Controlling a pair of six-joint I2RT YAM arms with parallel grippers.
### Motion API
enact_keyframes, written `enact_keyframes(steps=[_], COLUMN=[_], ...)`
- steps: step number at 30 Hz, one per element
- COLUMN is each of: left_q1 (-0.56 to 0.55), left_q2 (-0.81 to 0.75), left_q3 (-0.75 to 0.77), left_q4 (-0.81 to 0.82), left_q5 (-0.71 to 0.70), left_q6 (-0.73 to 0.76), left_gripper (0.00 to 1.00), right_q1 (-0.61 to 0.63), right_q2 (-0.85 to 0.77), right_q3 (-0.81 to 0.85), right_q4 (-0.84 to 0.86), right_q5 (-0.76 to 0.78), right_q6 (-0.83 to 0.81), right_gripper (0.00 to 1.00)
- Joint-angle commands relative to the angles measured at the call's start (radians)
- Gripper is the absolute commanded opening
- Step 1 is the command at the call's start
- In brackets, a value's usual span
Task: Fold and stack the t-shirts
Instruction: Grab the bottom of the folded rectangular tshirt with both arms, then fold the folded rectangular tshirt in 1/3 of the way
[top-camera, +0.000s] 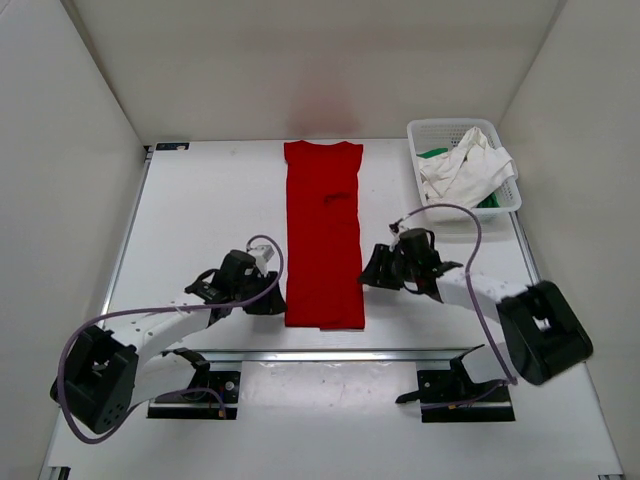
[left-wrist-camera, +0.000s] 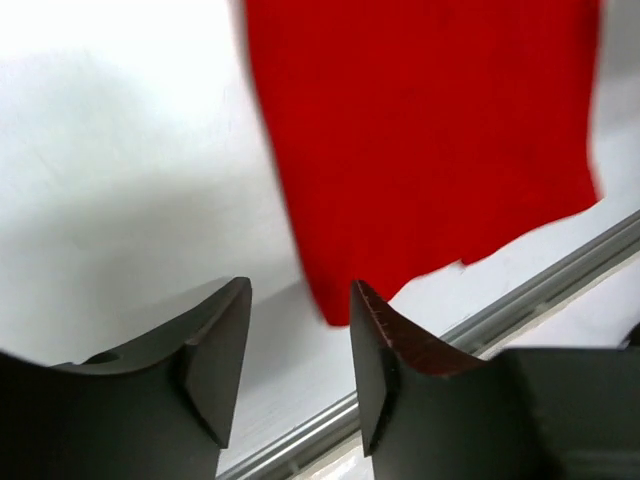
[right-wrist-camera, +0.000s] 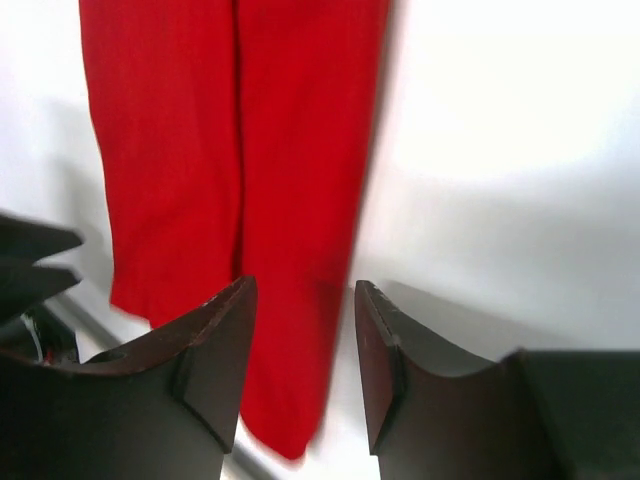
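Left gripper (left-wrist-camera: 300, 300): jaws parted, holding nothing, low beside the near left corner of the red t-shirt (top-camera: 322, 240).
Right gripper (right-wrist-camera: 300, 295): jaws likewise parted and empty, at the shirt's right edge.
Red t-shirt: flat on the table (top-camera: 210, 200) as a long narrow strip, sides folded in. The flanking grippers look placed to take the near end for a crosswise fold.
Off-white t-shirt (top-camera: 460, 170) and green t-shirt (top-camera: 432, 153): crumpled in the basket (top-camera: 440, 125), awaiting their turn.
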Motion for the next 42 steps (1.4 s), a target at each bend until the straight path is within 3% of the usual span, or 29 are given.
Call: enact_keyframes(steps=[1, 5, 8, 15, 22, 24, 26, 28, 33, 36, 39, 42], left_q1=[-0.036, -0.079, -0.099, -0.096, -0.136, -0.127, -0.148, -0.167, -0.175, -0.191, -0.172, -0.090], left_q2=[-0.022, 0.007, 0.033, 0.058, 0.076, 0.073, 0.073, 0.052, -0.133, -0.244, -0.281, -0.206], left_q3=[-0.046, -0.064, -0.053, -0.066, -0.066, -0.067, -0.064, -0.064, -0.141, -0.152, -0.063, 0.097], left_q4=[0.022, 0.061, 0.076, 0.105, 0.107, 0.108, 0.108, 0.081, -0.029, -0.117, -0.185, -0.199], left_q5=[0.015, 0.009, 0.000, 0.005, 0.006, 0.013, 0.023, 0.043, 0.066, 0.085, 0.083, 0.074], left_q6=[-0.013, -0.040, -0.050, -0.063, -0.072, -0.076, -0.076, -0.077, -0.095, -0.134, -0.119, -0.047], left_gripper=[0.56, 0.61, 0.62, 0.60, 0.35, 0.28, 0.08, 0.00, 0.00, 0.00, 0.00, 0.00], right_q1=[0.048, 0.123, 0.145, 0.214, 0.229, 0.218, 0.228, 0.273, 0.425, 0.453, 0.383, 0.199], right_q2=[-0.154, -0.279, -0.304, -0.310, -0.294, -0.293, -0.301, -0.325, -0.434, -0.507, -0.535, -0.477], right_q3=[-0.097, -0.189, -0.239, -0.308, -0.299, -0.306, -0.300, -0.285, -0.331, -0.299, -0.198, -0.086], right_q4=[-0.056, -0.107, -0.098, -0.032, -0.001, 0.002, -0.003, -0.061, -0.151, -0.239, -0.308, -0.317], right_q5=[0.064, 0.097, 0.079, 0.052, 0.022, 0.016, 0.025, 0.069, 0.109, 0.129, 0.123, 0.069], right_q6=[0.013, 0.074, 0.113, 0.188, 0.206, 0.211, 0.203, 0.199, 0.293, 0.300, 0.217, 0.076], right_gripper=[0.43, 0.44, 0.37, 0.33, 0.21, 0.08, 0.00, 0.00, 0.00, 0.00, 0.00, 0.00])
